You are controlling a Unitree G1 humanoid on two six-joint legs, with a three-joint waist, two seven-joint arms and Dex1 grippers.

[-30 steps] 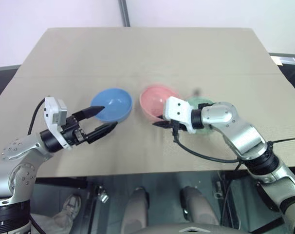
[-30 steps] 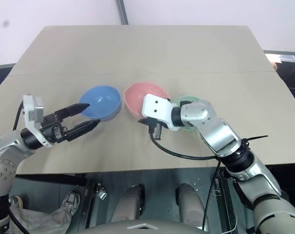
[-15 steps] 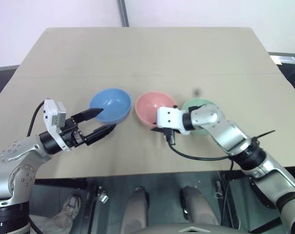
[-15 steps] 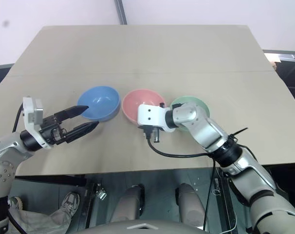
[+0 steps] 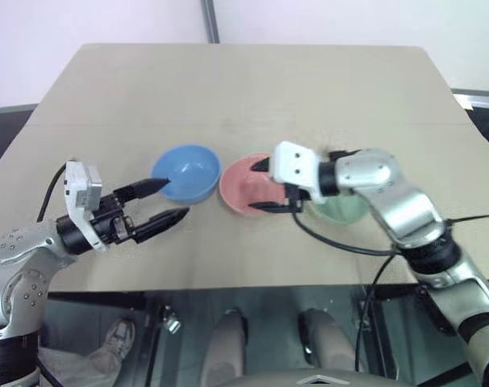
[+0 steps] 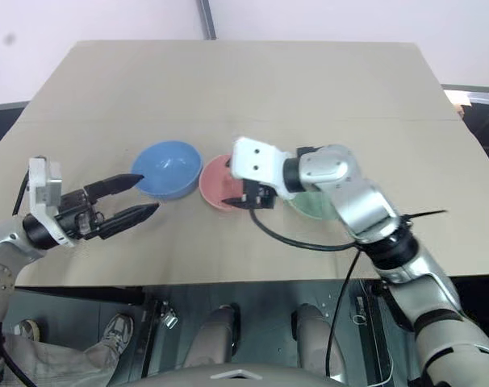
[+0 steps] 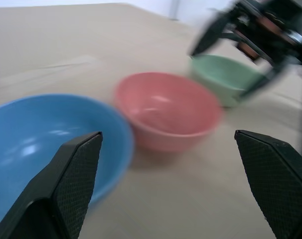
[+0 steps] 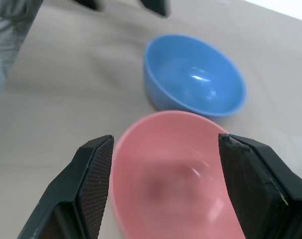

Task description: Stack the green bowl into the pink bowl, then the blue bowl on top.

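Observation:
The blue bowl [image 5: 186,173], the pink bowl [image 5: 243,189] and the green bowl [image 5: 343,210] stand in a row on the tan table [image 5: 252,89], the pink one touching the blue one. My right gripper [image 5: 262,186] hovers open just over the pink bowl, one finger on each side of its hollow and nothing held. Its forearm hides much of the green bowl. My left gripper [image 5: 176,198] is open and empty at the near left of the blue bowl, pointing along the row. In the left wrist view the blue bowl [image 7: 41,144] is nearest.
The table's front edge [image 5: 228,284] runs close below both arms. A black cable [image 5: 341,246] hangs from my right wrist over the tabletop near the green bowl.
My right gripper has gone from shut to open and has risen over the pink bowl. The pink bowl now sits a little closer to the blue bowl. The left gripper has stayed open.

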